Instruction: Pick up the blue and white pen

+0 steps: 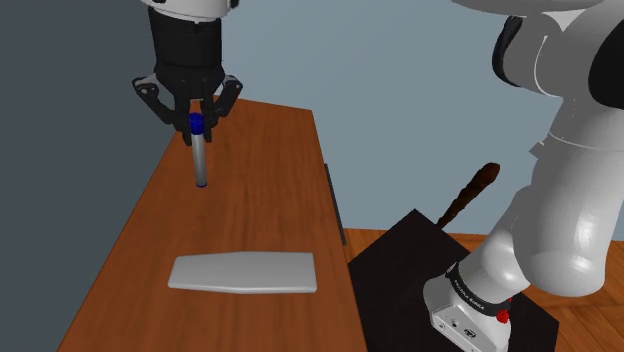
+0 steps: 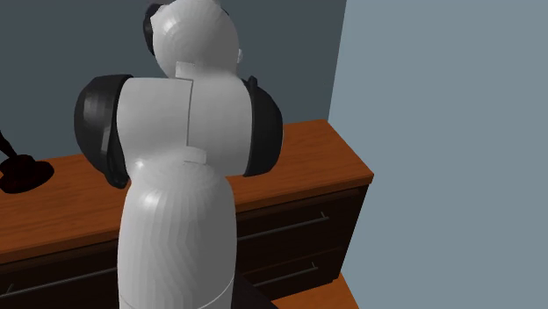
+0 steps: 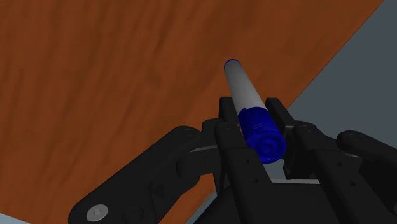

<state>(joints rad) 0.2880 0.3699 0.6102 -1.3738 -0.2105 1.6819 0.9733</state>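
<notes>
Wrist view gives the closest look at the pen [image 3: 242, 86]: a round barrel drawn grey rather than white, a deep blue ribbed cap at the end nearest the camera, and a small blue tip at the far end. The gripper [image 3: 252, 108] has its two black fingers [image 3: 227, 111] drawn in tight against the blue cap, one on each side. The pen is clasped between them and points away along the line of the fingers, over the reddish-brown wood of the dresser top [image 3: 95, 83].

From the shoulder view the pen [image 1: 200, 155] hangs nearly upright below the gripper [image 1: 196, 122]. Its blue cap sits uppermost between the fingertips and the grey barrel points down at the dresser top [image 1: 260, 190], near the far corner on that view's left (whether the lower tip touches the wood cannot be told). Nearer the camera on the same surface lies a flat, pale grey oblong slab [image 1: 242, 272], well apart from the pen. The white arm [image 1: 560, 200] rises from the black stand [image 1: 400, 280] at the lower right, and a dark brown stick [image 1: 470, 195] slants up behind the stand.

Second exterior view has the arm [image 2: 180, 176] in front, seen from behind in white and black. Behind it the dresser [image 2: 307, 149] shows dark drawer fronts, and a black object [image 2: 22, 171] sits on its top at that view's left.
</notes>
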